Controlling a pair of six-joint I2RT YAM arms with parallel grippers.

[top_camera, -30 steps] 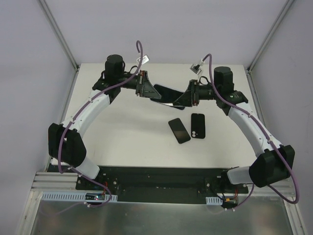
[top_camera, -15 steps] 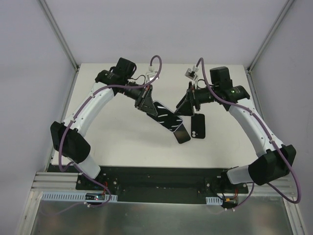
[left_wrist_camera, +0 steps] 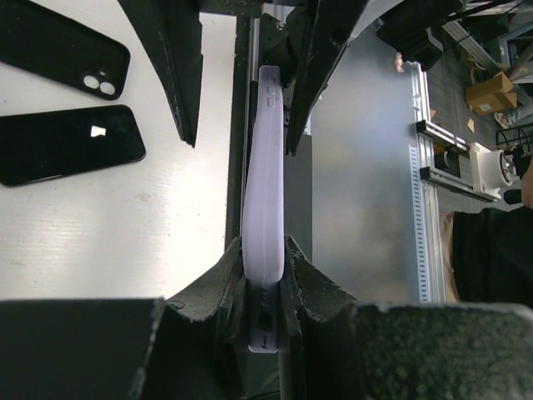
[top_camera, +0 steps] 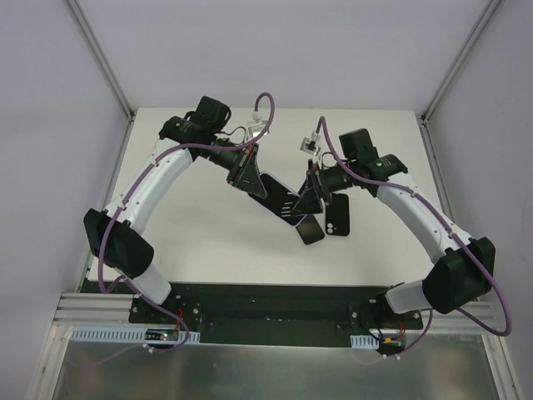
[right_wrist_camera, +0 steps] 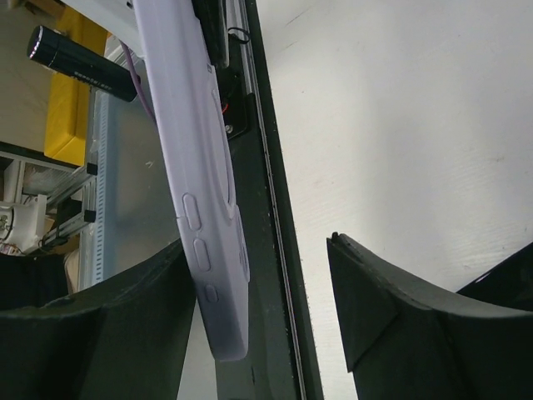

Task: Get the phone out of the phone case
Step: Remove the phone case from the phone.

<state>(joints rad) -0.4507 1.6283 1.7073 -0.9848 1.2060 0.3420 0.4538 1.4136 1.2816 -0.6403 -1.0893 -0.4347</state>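
Mid-air at centre of overhead frame: pale lavender silicone phone case point(left_wrist_camera: 265, 192), edge-on, is being clamped at near end by left gripper point(left_wrist_camera: 265, 279). Right gripper point(right_wrist_camera: 250, 271) fingers are being held apart astride far end. Step judged: bracing before peel. Next: case rim to be pinched and pried off dark glossy phone point(top_camera: 280, 198).

phone case point(right_wrist_camera: 191, 167) top cropped, loose phone point(top_camera: 311, 232) half-covered

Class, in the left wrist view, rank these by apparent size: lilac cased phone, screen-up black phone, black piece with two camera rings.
1. lilac cased phone: longest, though edge-on and nearest.
2= screen-up black phone and black piece with two camera rings: alike, both cropped, so unranked.
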